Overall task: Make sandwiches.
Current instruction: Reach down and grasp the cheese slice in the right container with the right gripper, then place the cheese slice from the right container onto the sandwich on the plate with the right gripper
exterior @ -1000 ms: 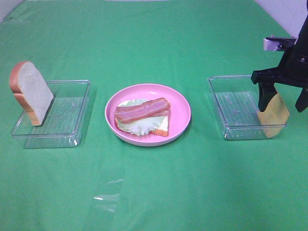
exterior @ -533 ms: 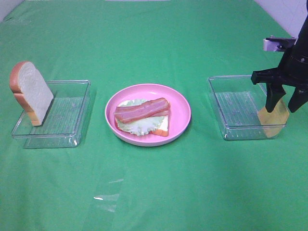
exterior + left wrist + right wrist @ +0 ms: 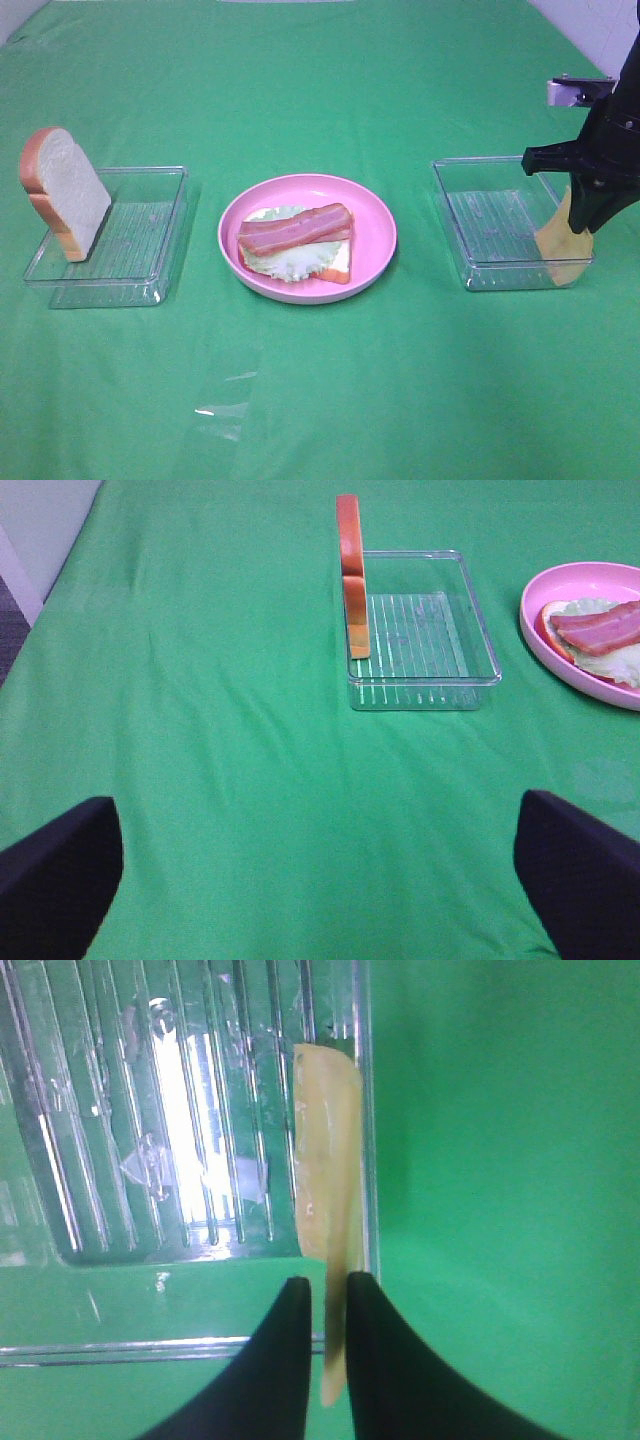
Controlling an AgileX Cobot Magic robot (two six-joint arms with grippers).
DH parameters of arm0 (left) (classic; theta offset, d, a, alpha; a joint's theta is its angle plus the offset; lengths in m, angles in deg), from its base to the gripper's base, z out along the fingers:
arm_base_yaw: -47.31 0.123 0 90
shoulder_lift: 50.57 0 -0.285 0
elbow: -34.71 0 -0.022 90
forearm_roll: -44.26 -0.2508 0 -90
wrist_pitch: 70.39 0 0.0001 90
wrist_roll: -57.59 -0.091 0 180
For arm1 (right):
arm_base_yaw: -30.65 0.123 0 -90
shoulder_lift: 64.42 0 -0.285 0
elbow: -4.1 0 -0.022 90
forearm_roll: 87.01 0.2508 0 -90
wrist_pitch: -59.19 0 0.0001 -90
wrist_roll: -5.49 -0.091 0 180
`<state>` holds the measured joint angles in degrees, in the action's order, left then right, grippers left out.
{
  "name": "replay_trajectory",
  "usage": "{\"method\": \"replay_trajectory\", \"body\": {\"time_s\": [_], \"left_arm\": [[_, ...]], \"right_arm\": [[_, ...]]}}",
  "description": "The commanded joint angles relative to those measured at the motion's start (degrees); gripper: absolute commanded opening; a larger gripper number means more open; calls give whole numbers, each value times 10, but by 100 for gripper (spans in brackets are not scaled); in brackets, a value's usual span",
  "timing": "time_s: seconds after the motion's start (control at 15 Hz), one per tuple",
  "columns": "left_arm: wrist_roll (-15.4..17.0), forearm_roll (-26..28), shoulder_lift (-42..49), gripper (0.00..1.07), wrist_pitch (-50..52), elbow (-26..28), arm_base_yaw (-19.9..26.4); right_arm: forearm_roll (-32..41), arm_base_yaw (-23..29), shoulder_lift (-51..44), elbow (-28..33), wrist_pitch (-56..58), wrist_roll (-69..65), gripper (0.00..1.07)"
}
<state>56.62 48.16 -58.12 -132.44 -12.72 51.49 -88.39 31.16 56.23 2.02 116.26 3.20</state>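
Plate (image 3: 375,215) holds bottom bread (image 3: 340,267), lettuce (image 3: 290,262), bacon (image 3: 295,230); right tool (image 3: 328,1285) clamps cheese slice (image 3: 325,1180), left tool (image 3: 320,880) apart, top bread (image 3: 70,195) unplaced.

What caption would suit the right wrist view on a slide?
Jaws of the right gripper pinch the cheese slice standing on edge at the wall of the clear tray.

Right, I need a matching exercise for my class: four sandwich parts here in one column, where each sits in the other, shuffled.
1. spare bread slice
2. bacon strips
3. cheese slice
4. lettuce

A. under the bacon strips
B. between the fingers of the right gripper
C. upright at the left tray's edge
D. topmost on the pink plate

Pairs: 1-C, 2-D, 3-B, 4-A
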Motion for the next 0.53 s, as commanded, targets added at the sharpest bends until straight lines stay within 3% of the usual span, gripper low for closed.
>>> {"method": "replay_trajectory", "body": {"time_s": [0.07,0.53], "left_arm": [[0,-1,9,98,6,-2,0],[0,-1,9,98,6,-2,0]], "right_arm": [[-5,0,3,4,3,7,0],[-26,0,-18,3,32,3,0]]}}
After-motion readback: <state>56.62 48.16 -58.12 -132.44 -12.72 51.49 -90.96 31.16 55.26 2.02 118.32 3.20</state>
